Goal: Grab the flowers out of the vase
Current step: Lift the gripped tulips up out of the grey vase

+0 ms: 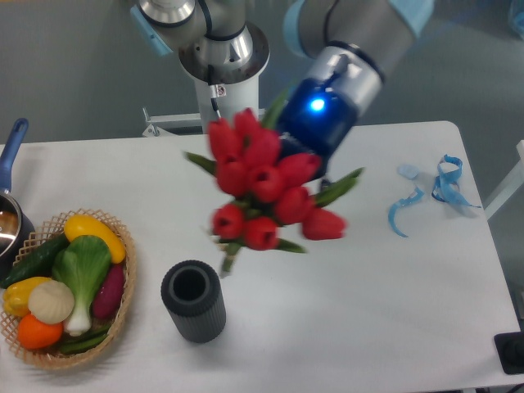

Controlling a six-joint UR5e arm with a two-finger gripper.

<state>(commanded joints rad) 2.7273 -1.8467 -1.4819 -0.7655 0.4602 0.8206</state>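
While my gripper (304,168) grips the flowers (266,192), they hang clear above the table (368,286).
Stems are out of the vase (193,300), which stands empty below-left; next I judge only a steady hold is needed.

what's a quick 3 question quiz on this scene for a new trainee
1. True or false: the flowers are clear of the vase.
2. Where does the wicker basket sit relative to the vase? A) left in the image B) right in the image C) behind it
3. Fill in: the vase's mouth now looks ____.

Key: 1 true; the stems hang above the table, out of the vase. 2 A. 3 empty. The gripper is only partly hidden behind the blooms, and its hold is clear: the flowers rose with it.
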